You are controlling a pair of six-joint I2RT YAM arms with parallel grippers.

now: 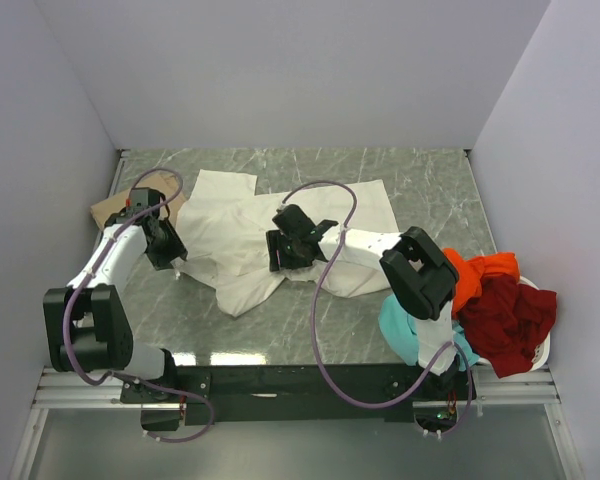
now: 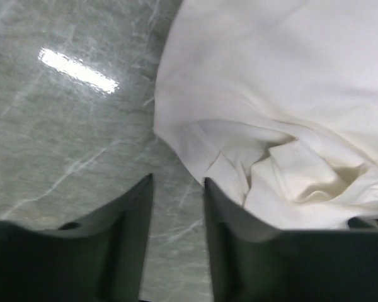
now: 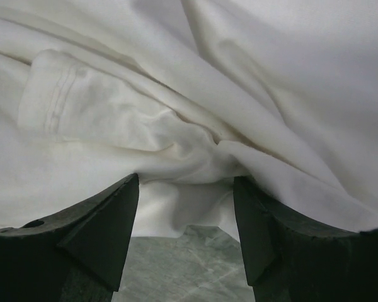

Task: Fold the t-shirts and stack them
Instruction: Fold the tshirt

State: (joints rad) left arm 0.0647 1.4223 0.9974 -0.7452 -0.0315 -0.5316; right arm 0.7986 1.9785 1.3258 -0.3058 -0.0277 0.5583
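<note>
Cloth: cream-white t-shirt (image 1: 242, 238) looks soft, light, limp | my left gripper (image 2: 177, 180) slightly parted, empty, beside its edge | my right gripper (image 3: 185, 178) wide, empty, over its rumples | I'd pinch a hem

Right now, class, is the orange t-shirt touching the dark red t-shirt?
Touching. Top external view shows the orange t-shirt bunched directly against the dark red t-shirt, no gap between.

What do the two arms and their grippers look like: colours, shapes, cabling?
The left arm and right arm have white tubular links between chunky black joints. A thin lilac cable loops along each. The left gripper and right gripper have matte black, wedge-shaped fingers. A small red part is visible on the left gripper.
</note>
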